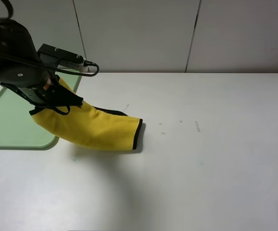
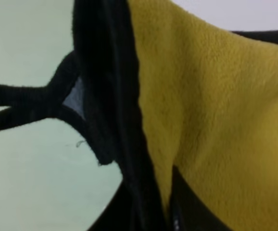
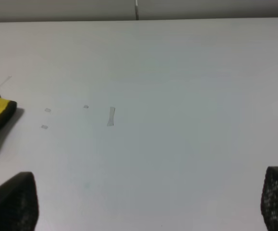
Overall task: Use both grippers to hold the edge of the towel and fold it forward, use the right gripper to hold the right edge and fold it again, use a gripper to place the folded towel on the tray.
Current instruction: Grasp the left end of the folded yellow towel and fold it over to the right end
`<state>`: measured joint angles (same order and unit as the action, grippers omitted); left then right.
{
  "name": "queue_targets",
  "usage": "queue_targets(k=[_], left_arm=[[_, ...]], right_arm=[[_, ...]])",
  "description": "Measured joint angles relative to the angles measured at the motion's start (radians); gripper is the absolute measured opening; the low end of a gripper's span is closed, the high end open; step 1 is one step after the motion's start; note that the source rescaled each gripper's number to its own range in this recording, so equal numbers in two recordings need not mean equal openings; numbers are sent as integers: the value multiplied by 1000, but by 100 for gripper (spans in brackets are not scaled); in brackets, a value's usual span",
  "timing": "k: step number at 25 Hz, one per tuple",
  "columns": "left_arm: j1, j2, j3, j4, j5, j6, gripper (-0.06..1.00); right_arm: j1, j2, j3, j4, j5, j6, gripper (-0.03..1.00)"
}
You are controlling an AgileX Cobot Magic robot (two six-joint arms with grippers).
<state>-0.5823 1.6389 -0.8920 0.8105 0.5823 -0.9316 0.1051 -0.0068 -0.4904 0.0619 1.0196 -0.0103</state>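
Towel (image 1: 100, 130), folded, hangs pinched in the left gripper (image 1: 79, 102) fingers beside the tray (image 1: 9, 125), far end on the bench (image 1: 216, 168). Right gripper (image 3: 148, 202) fingers gape, empty.

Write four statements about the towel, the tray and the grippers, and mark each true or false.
1. The left gripper is shut on the towel. True.
2. The towel lies flat inside the tray. False: it hangs from the left gripper, mostly over the table, with only one end above the tray's corner.
3. The right gripper is open and holds nothing. True.
4. In the exterior high view the tray sits at the right of the table. False: it sits at the left edge.
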Motion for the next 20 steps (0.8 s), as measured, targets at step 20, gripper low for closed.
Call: queue_targets(k=[20], left_arm=[[-195, 94, -155, -100, 19, 71, 7]], right_arm=[[0, 0, 0, 1, 0, 0, 100]])
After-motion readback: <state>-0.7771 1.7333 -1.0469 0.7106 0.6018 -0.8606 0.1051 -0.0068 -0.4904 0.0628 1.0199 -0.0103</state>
